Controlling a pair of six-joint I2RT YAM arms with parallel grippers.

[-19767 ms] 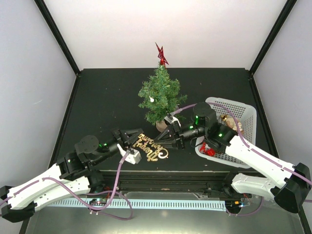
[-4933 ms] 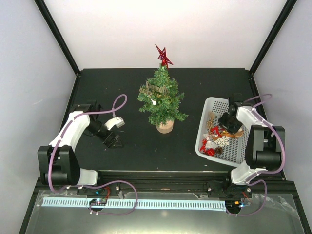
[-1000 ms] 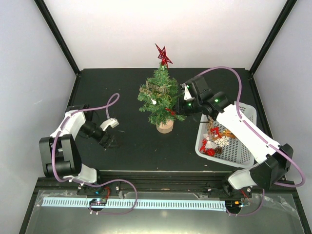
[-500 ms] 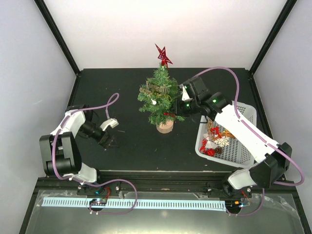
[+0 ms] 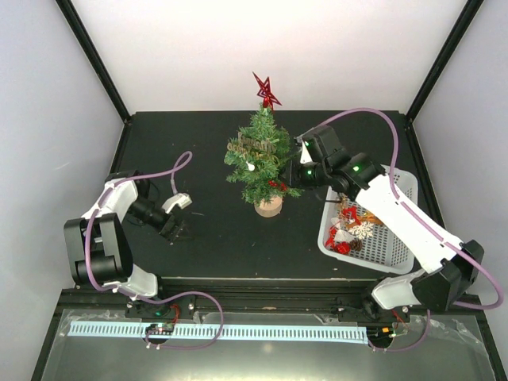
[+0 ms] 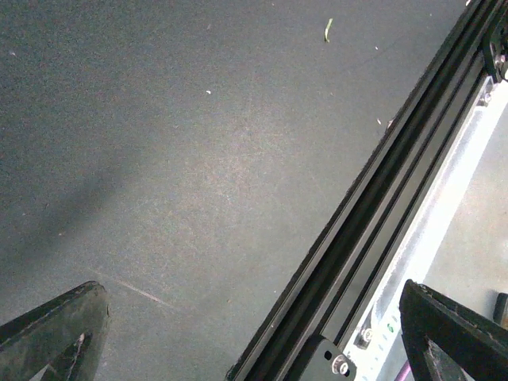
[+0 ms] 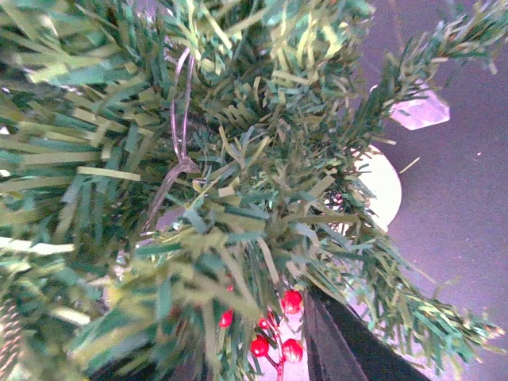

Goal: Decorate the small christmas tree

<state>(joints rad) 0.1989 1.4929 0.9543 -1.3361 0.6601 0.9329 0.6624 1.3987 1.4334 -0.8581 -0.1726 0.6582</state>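
The small christmas tree point(image 5: 262, 163) stands mid-table on its wood disc base point(image 5: 268, 207), with a red star point(image 5: 263, 89) on top and a gold script sign point(image 5: 252, 144) across its upper branches. My right gripper point(image 5: 288, 181) is pushed into the tree's lower right side. In the right wrist view needles point(image 7: 238, 159) fill the frame. A red berry sprig point(image 7: 274, 337) hangs among them between my jaws, and a gap separates it from the one dark finger point(image 7: 333, 341) that shows; the right gripper point(image 7: 262, 357) is open. My left gripper point(image 5: 176, 227) rests open and empty low over the table at the left.
A white basket point(image 5: 397, 186) with several ornaments sits right of the tree, under the right forearm. A small white ball point(image 5: 248, 166) hangs on the tree's front. The left wrist view has bare black tabletop point(image 6: 198, 159) and the table's front rail point(image 6: 373, 230).
The right gripper's jaws have spread apart at the tree's lower right side, and the berry sprig stays in the branches. The left arm has moved down and back to the left, and its gripper has opened.
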